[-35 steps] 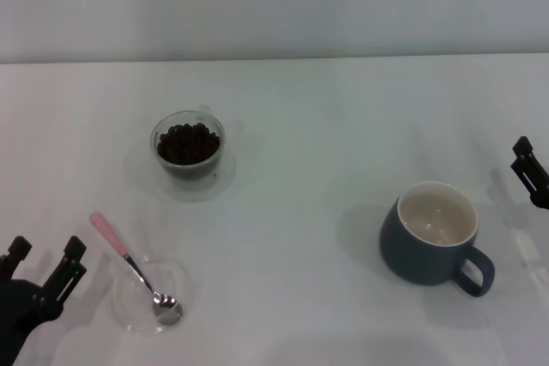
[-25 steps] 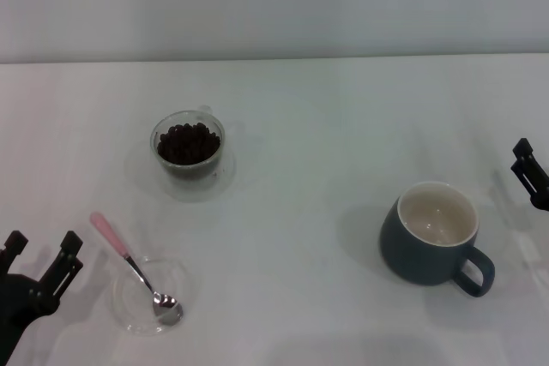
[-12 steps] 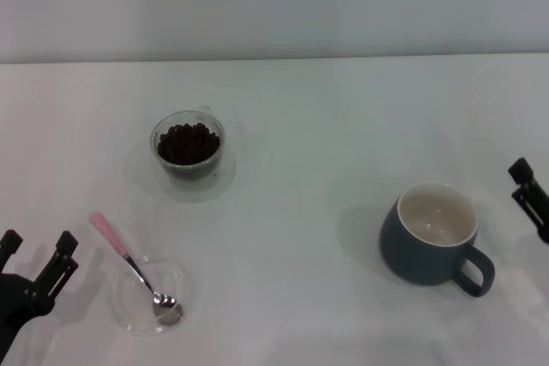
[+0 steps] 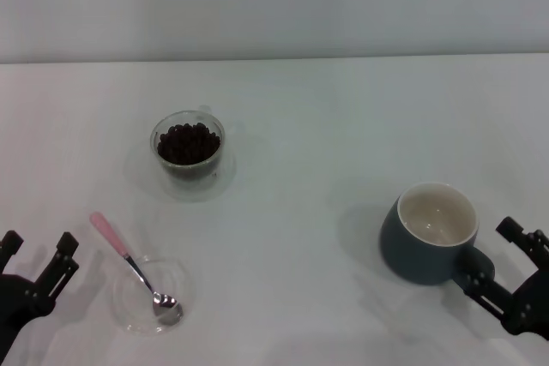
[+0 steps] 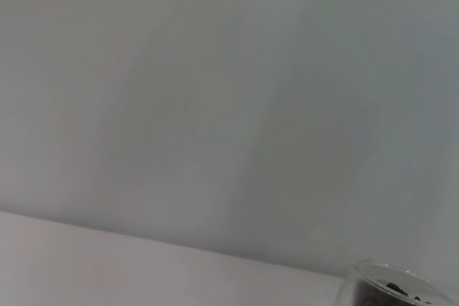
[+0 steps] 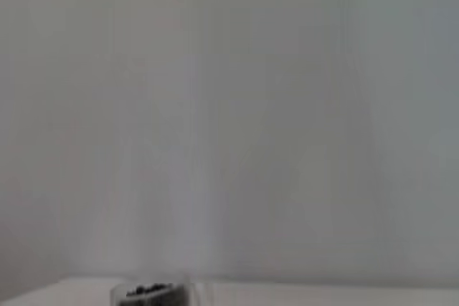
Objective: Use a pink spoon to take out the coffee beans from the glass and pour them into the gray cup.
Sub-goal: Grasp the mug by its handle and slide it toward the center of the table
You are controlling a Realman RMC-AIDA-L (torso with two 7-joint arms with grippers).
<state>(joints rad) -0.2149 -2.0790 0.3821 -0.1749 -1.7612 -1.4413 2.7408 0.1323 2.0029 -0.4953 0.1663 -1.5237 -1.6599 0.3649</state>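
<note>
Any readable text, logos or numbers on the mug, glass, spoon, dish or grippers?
None: no text shows in any view.
Dark blue-gray ceramic mug: plain.
Clear glass cup of coffee beans: unmarked.
Pink-handled metal spoon and shallow clear round dish: unmarked.
Left gripper and right gripper: no labels visible.

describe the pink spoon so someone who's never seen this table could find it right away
On the white table, look at the near left corner, just to the right of the left gripper. A shallow clear dish sits there, and the pink spoon lies with its shiny metal bowl in the dish, its handle sticking out over the rim. It is the only pink thing here.
</note>
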